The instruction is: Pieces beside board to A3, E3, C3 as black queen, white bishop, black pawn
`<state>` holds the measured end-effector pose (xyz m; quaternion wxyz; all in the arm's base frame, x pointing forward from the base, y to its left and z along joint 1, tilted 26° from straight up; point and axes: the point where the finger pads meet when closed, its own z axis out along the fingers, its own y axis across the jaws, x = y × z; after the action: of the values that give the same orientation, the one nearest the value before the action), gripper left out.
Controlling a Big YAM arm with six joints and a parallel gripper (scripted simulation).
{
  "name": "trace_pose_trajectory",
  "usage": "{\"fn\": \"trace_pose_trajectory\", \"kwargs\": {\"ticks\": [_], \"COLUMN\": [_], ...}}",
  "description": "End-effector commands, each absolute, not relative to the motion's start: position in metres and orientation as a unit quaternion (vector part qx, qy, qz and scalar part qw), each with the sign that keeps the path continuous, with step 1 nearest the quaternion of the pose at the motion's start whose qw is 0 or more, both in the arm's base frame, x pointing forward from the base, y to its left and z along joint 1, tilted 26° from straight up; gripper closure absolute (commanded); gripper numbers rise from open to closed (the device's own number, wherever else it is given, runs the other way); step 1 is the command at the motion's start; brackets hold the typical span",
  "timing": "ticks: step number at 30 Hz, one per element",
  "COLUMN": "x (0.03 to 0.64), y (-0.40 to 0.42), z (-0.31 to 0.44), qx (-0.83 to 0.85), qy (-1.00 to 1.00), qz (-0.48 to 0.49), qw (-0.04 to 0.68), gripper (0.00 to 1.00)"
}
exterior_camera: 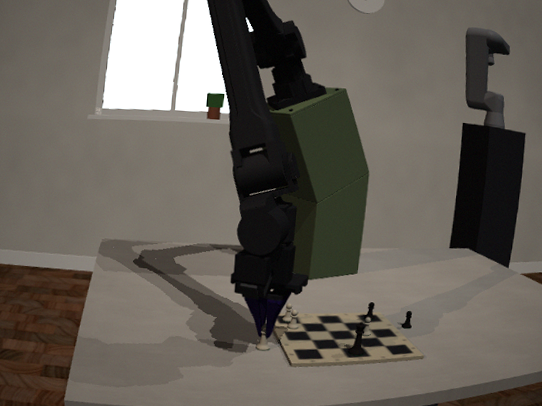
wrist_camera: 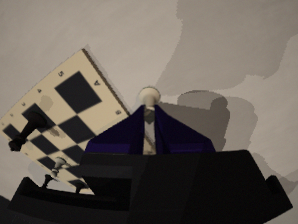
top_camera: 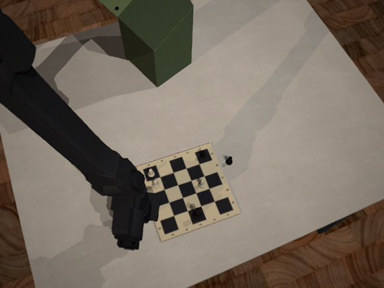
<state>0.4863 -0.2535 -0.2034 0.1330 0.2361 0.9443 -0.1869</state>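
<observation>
My gripper [exterior_camera: 265,329] [wrist_camera: 149,110] points straight down just off the left edge of the chessboard [top_camera: 227,184] [exterior_camera: 339,362] [wrist_camera: 65,78]. It is shut on the white bishop [exterior_camera: 263,344] [wrist_camera: 149,99], whose base is at the table top. In the top view the arm hides the bishop. The black pawn [top_camera: 229,160] [exterior_camera: 407,319] stands on the table off the board's far side. A tall black queen [top_camera: 196,212] [exterior_camera: 359,336] [wrist_camera: 27,129] stands upright on a dark square near the front edge.
Another black piece [top_camera: 202,155] [exterior_camera: 370,311] stands in a board corner. Three white pieces [top_camera: 151,172] [top_camera: 155,183] [top_camera: 201,183] stand on the board, two of them close to my gripper. A green block [top_camera: 158,34] [exterior_camera: 328,182] stands at the back of the table.
</observation>
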Motion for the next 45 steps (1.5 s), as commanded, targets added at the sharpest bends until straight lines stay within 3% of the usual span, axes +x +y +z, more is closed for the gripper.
{"fn": "trace_pose_trajectory", "kwargs": {"ticks": [1,16,34,45], "x": [0.484,0.476,0.475,0.472], "y": [-0.26,-0.248,-0.208,-0.212], "z": [-0.212,-0.213,-0.109,-0.121], "qx": [0.237,0.233,0.234,0.239], "qy": [0.944,0.947,0.944,0.944], "qz": [-0.187,-0.184,-0.186,-0.185], "qw": [0.131,0.119,0.14,0.13], "gripper": [1.0,1.0,1.0,1.0]}}
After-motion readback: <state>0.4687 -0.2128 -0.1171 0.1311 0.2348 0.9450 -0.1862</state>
